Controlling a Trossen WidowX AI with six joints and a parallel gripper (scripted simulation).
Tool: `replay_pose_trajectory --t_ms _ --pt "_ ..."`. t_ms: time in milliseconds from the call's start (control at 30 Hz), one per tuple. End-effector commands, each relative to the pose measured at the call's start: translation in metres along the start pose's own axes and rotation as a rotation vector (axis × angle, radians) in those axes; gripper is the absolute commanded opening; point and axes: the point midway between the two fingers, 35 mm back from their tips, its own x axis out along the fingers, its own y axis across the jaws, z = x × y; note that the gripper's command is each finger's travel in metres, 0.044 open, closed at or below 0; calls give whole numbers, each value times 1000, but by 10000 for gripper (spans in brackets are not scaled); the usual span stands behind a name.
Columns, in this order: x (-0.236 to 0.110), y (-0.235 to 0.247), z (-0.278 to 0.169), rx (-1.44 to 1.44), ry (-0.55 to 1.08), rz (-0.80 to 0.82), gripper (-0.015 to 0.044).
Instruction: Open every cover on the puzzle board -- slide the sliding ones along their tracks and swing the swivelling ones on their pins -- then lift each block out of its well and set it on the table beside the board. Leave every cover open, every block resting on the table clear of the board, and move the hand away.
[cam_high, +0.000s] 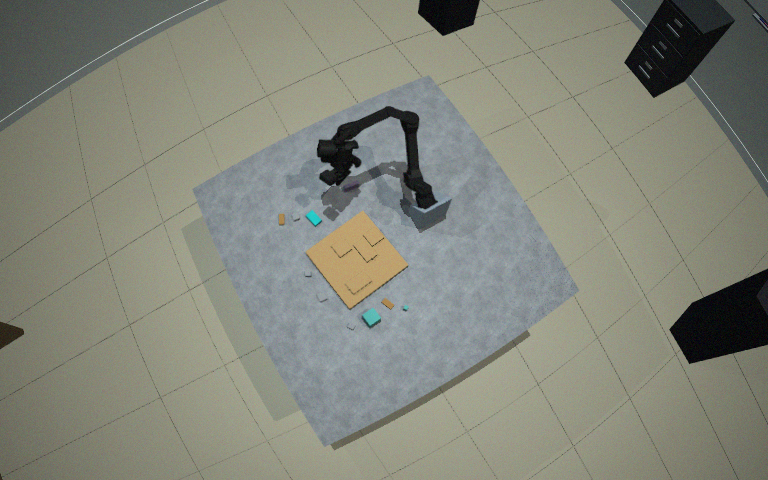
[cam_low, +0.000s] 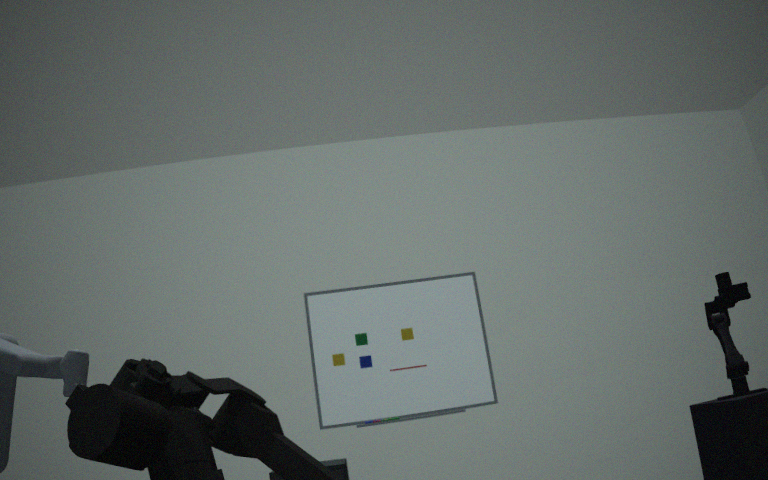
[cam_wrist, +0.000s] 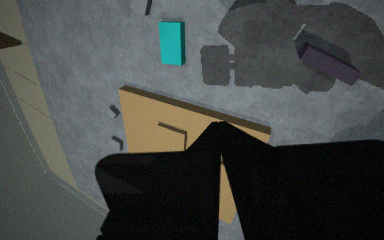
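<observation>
Black fingers filled the lower part of the wrist view, pressed together tip to tip, so the gripper (cam_wrist: 221, 131) was clenched on nothing. Just past the tips lay the tan puzzle board (cam_wrist: 150, 125), flat on the grey table (cam_wrist: 75, 65), its covers showing only as dark angled lines. Beyond the board's far edge a teal block (cam_wrist: 172, 43) rested on the table clear of it, and off to the right a purple block (cam_wrist: 330, 65) lay inside the arm's shadow. From above, the gripper (cam_high: 334, 176) hung over the table near the purple block (cam_high: 351, 185), apart from the board (cam_high: 356, 259). An orange block (cam_high: 281, 219) and the teal block (cam_high: 313, 217) sat beside the board's upper-left edge; another teal block (cam_high: 371, 318) and orange block (cam_high: 387, 303) sat off its lower corner.
</observation>
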Motion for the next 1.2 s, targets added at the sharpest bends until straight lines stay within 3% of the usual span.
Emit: replay_pose_trajectory --t_ms 0,633,1167 --pt "22 13 -14 -164 21 -61 0" --pt "97 57 -86 -846 105 -259 0" --pt "143 67 -148 -1346 171 -398 0"
